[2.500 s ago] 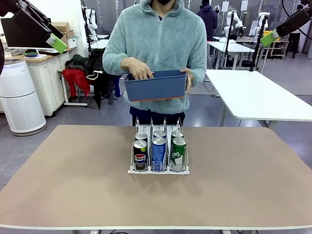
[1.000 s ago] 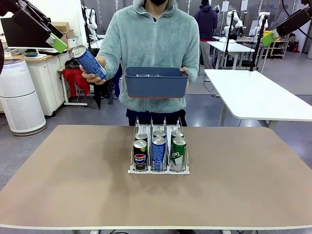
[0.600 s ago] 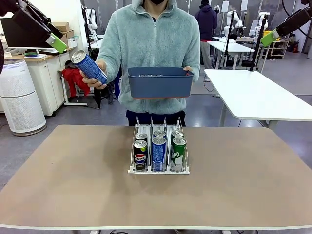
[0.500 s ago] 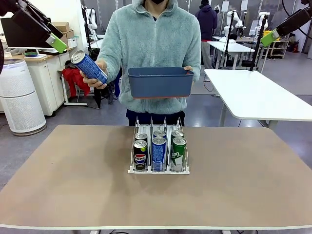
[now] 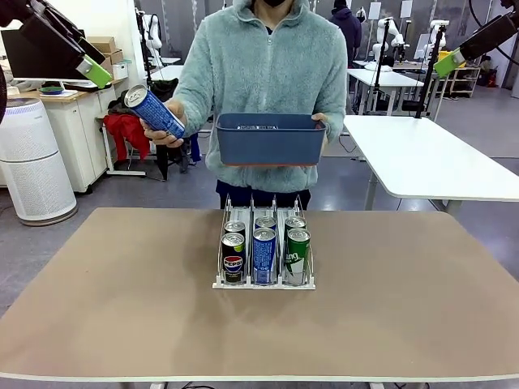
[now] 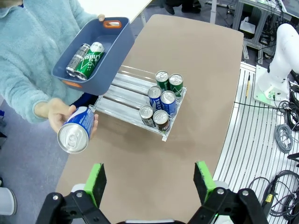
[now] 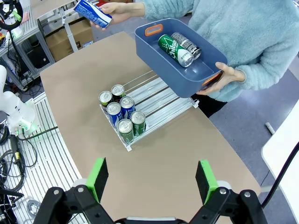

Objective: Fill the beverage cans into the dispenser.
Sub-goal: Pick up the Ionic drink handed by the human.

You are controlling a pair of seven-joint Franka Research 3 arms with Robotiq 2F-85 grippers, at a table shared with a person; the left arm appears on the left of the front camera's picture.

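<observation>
Your L gripper (image 6: 149, 184) hangs high over the table (image 5: 122, 308), green pads spread wide, nothing btwn them. R gripper (image 7: 152, 179) is the same: wide apart, empty. On the front cam both are cut off at the top corners, one green pad apiece showing, so you can't judge the jaws from there.

The dispenser (image 5: 263, 284) stands mid-table w/ six beverage cans (image 6: 168, 98), two per lane, bunched at the front lip. Front row: black Pepsi can (image 5: 233, 259), blue can (image 5: 264, 256), green can (image 5: 297, 257). From the front the back row is mostly hidden behind these, tops and a strip of side only. The wrist cams give silver tops; labels aren't readable. The rear of all three lanes is bare.

The person at the far side holds the held blue can (image 5: 154, 112) tilted in one hand (image 5: 166, 136), up in the air beside the dark blue bin (image 5: 270, 139), apart from both grippers. The other hand (image 7: 224, 77) carries the bin and sits mostly behind it on the front cam. The bin wall hides most of its contents there. The wrist cams show two cans lying inside: a green one (image 7: 172, 49) and a silver one (image 7: 186, 45), label unclear.
</observation>
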